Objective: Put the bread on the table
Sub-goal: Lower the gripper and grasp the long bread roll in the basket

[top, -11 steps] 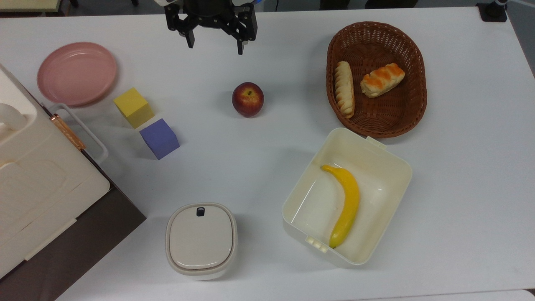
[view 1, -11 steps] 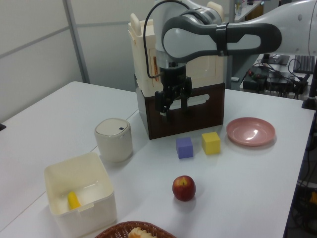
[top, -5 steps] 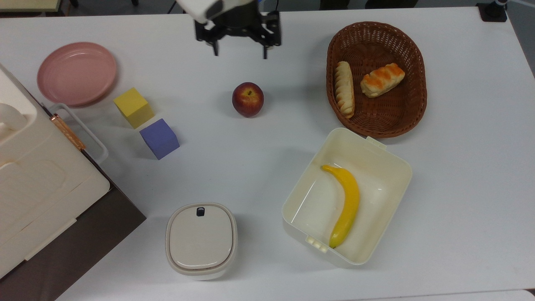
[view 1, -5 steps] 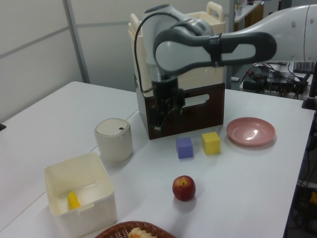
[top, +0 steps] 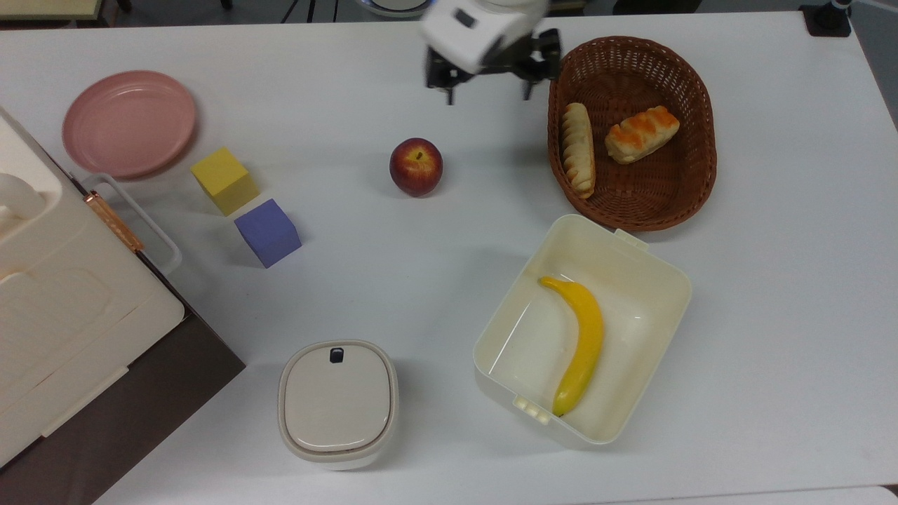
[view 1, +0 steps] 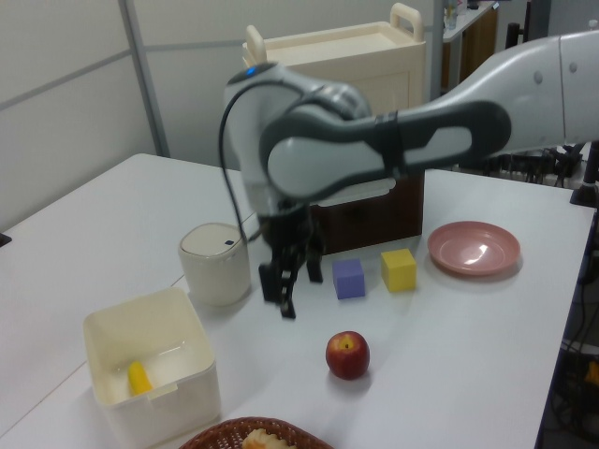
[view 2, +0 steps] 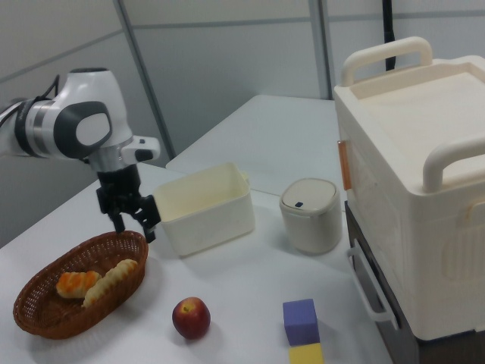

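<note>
We judge the task barely begun. The bread (top: 578, 149) lies in the wicker basket (top: 691, 179) near the tabletop's (top: 421, 280) far edge in the top view, along the basket's left wall, beside a glazed pastry (top: 642, 133) (not our target). Our gripper (top: 485, 95) hangs above the table just left of the basket's rim in the top view, fingers spread apart and holding nothing. All that matters is left: reaching over the basket, grasping the bread, lifting it out and setting it on bare tabletop.
</note>
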`<state>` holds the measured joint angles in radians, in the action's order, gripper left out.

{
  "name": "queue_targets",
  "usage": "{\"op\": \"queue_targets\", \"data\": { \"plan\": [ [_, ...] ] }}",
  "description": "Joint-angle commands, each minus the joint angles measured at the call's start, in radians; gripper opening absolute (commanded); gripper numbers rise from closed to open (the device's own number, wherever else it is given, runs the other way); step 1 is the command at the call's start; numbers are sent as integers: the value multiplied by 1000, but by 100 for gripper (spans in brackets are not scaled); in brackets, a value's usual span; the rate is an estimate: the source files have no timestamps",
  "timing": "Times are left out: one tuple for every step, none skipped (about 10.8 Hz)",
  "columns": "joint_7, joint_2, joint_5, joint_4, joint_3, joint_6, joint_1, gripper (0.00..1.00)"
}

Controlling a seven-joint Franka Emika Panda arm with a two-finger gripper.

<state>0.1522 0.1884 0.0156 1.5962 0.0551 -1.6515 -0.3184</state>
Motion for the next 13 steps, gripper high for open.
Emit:
{"op": "queue_targets", "data": {
  "plan": [
    [120, 34, 3, 36, 14, -19, -115, 100],
    [166, 55, 1, 36, 14, -40, -149, 100],
    [185, 78, 3, 36, 14, -75, -171, 100],
    [185, 101, 4, 39, 14, -111, -191, 100],
    [187, 132, 4, 41, 14, -138, -217, 100],
    [187, 158, 4, 42, 14, -166, -234, 100],
    [187, 181, 7, 42, 14, -184, -237, 100],
    [205, 206, 9, 42, 14, -207, -252, 97],
    [234, 229, 1, 42, 14, -237, -278, 93],
    [237, 241, -2, 42, 14, -243, -278, 78],
    [237, 241, -14, 42, 14, -243, -278, 58],
    [236, 240, -14, 42, 14, -243, -278, 42],
    [236, 238, -16, 39, 14, -241, -278, 30]
  ]
}}
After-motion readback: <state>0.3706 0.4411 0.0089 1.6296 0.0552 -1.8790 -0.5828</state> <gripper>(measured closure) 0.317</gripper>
